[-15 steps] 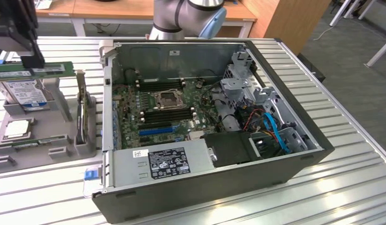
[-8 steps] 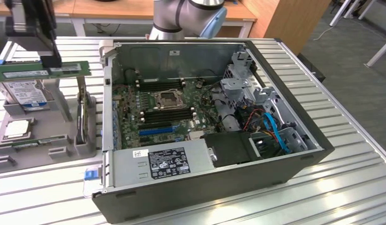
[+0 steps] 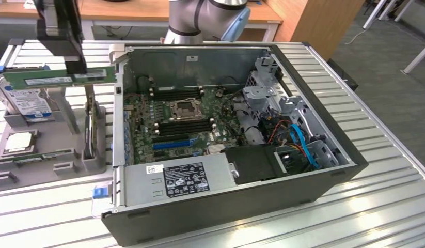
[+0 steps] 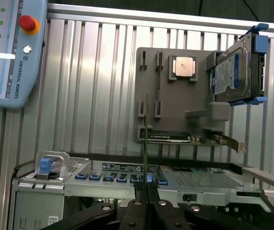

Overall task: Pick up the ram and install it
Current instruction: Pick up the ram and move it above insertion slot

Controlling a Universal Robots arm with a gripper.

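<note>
Though aloft, the ram (image 3: 40,80) within the hand's (image 3: 76,70) grip.

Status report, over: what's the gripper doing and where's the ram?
Gripper shut on the ram. Ram held level above the grey holder, on the exterior view's left of the open computer case. Nothing seen blocking the case opening.

green circuit-board ram stick (image 3: 59,78) with pale label, black gripper (image 3: 76,71), silver hard drive (image 3: 31,102) with blue-and-white label, grey plastic parts tray (image 3: 61,140), green motherboard (image 3: 219,124) with black and blue slots, ribbed silver metal table (image 3: 384,181)
</note>
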